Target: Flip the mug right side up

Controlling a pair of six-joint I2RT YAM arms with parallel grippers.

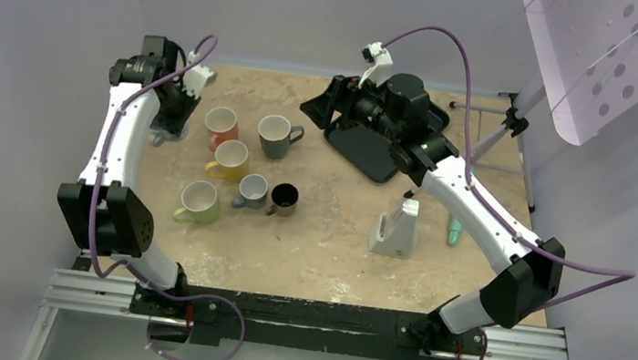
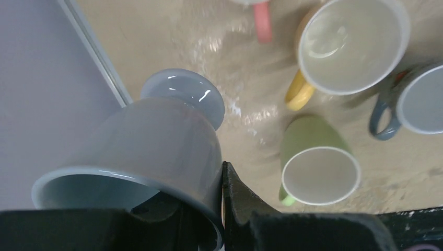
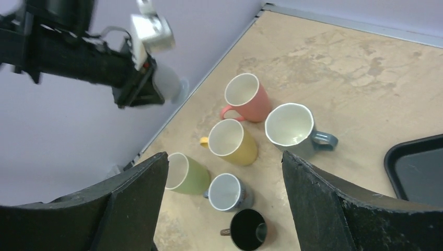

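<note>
The left gripper (image 2: 209,209) is clamped on the rim of a pale blue-grey ceramic mug (image 2: 156,141), one finger inside the mouth and one against the outer wall. The mug is tilted, its mouth towards the wrist and its base pointing away from the hand. The base is clear of the sandy tabletop (image 3: 339,78).

The turn appears to be nearly done. Judging from the tilt, the next move calls for lowering the mug, as the mouth already faces mostly up. The mug has to go down on bare table beside the hand, clear of its neighbours, before the fingers part.

To the right of this hand stand six other mugs, all upright. They are a salmon one (image 3: 245,99), a yellow one (image 3: 232,141), a green one (image 3: 185,172), a small blue-grey one (image 3: 227,192), a large grey one (image 3: 290,128) and a dark glossy one (image 3: 245,230). The light interiors show nothing in them; the dark one is too dim to judge.

The right gripper (image 3: 223,157) hangs with its jaws wide apart, holding nothing. A black plastic tray (image 3: 418,167) lies beside it, and the part in view is bare.
</note>
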